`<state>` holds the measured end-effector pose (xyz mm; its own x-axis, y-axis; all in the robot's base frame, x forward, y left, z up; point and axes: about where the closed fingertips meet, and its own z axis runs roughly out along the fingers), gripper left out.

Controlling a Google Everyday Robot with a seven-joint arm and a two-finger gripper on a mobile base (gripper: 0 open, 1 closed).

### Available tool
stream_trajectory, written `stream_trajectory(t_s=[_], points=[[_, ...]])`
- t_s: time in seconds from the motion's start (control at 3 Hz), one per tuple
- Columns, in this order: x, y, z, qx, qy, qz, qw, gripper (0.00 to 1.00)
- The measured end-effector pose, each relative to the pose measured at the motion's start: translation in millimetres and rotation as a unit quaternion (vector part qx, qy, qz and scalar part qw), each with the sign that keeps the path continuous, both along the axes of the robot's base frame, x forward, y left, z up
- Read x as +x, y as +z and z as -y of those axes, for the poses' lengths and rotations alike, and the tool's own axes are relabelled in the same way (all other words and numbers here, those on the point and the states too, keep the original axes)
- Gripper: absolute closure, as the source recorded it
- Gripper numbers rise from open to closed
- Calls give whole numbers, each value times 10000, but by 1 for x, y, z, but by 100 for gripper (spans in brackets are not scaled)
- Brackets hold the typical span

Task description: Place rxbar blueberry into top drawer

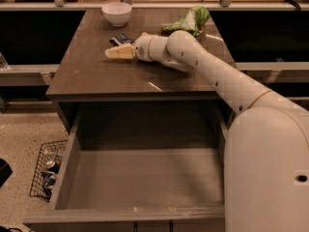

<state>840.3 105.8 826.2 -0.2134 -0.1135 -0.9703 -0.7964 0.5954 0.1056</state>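
Right now the rxbar blueberry [120, 39] lies flat on the table [91, 79], toward its far side, a little in front of the white bowl [117, 12] and well apart from the green-and-white chip bag [190, 21] off to the right. The gripper [113, 53] sits low over the tabletop just on the near side of the bar, pointing left, with the arm reaching in from the lower right. We cannot tell whether it touches the wrapper, and we cannot tell whether it is released or clenched. What we can say is that the bar is on the wood and not carried. We judge that we are in the approach-and-grasp step, with the pickup not yet made. Below the table's front edge the top drawer [145, 178] stands pulled out and open, with nothing showing on its floor, so the placing end is ready. The next move, as we read it, calls for turning the gripper toward the bar and lining up across its narrow width, since a flat wrapper gives little to catch. After that come a lift clear of the bowl, a swing back over the front edge, and a descent into the drawer before letting go.
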Motion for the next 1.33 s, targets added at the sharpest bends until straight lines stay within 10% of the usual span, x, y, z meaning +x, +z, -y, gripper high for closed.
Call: stream_trajectory(t_s=[1.33], points=[[-1, 4, -5, -18, 37, -14, 10000, 96]])
